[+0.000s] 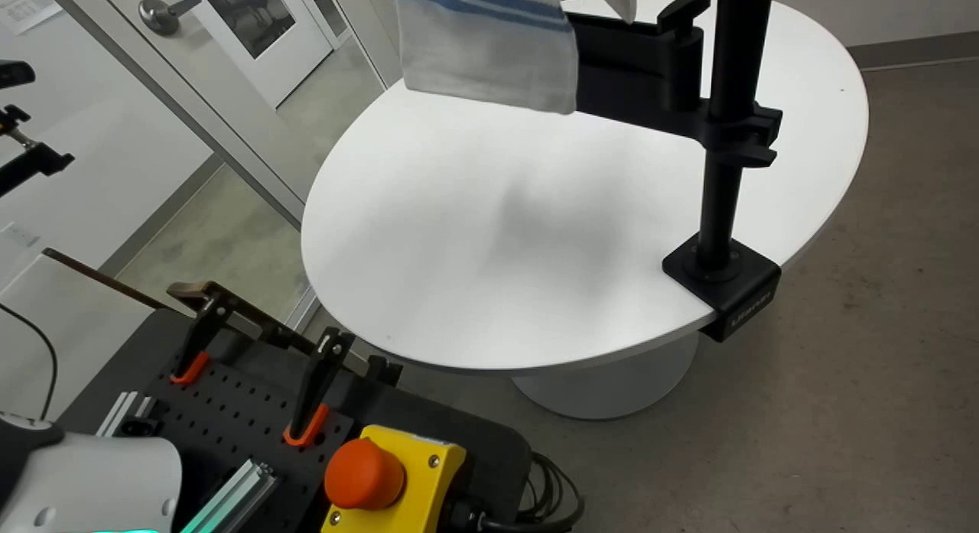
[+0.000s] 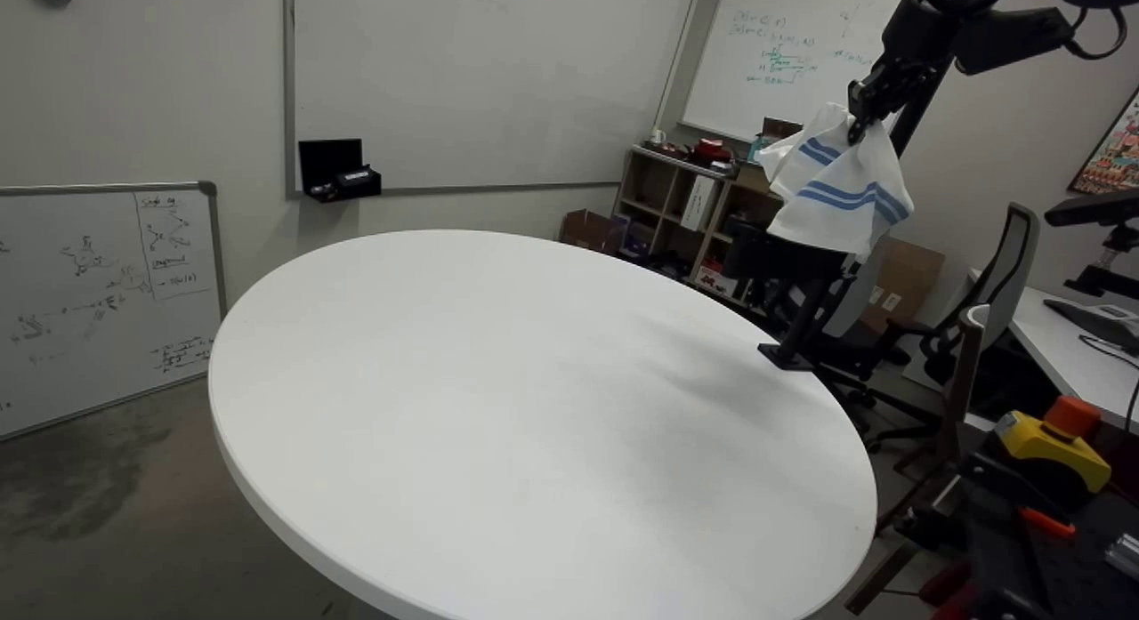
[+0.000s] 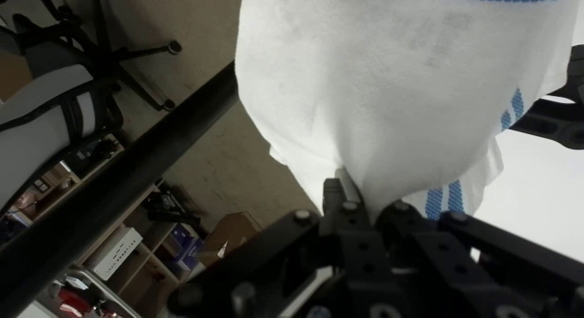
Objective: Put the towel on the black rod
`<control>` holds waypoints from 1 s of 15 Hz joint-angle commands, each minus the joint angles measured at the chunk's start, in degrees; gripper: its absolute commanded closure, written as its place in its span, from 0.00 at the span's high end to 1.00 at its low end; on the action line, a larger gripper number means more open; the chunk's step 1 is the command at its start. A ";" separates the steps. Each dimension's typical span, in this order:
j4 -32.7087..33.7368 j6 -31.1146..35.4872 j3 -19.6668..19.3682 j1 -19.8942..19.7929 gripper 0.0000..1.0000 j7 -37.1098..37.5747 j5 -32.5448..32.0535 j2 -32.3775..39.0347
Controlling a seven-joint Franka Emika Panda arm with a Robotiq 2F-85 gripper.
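Black fingers, foremost in the wrist view, are clamped on a gathered fold of the white, blue-striped towel, which spreads from their tips toward 12 and 1 o'clock. It falls on more than one side of the pinch, a hold probably chosen so the towel can straddle a bar. In an exterior view, the towel hangs to the 10 o'clock side of the upright pole, masking part of the black rod; whether towel and rod touch cannot be told. That rod juts sideways off the pole, raised above the white worktop, presumably to let the towel drape freely. A clamp base grips the worktop's rim at 4 o'clock, likely to hold the pole steady should the towel tug. Draping and release appear to remain; a hasty release could send the towel sliding off. At 7 o'clock, beyond the worktop, a yellow box bears an orange-red button, likely set there for a quick halt.
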 commanded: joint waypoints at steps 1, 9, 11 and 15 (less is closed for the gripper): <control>4.65 -2.23 -1.27 2.09 0.02 2.33 -3.21 3.82; 7.59 -0.70 -2.67 6.85 0.02 3.53 -5.77 11.63; 7.98 -0.05 -3.04 8.23 0.02 4.39 -6.78 13.58; 8.76 0.25 -4.05 10.36 0.02 5.60 -8.16 16.13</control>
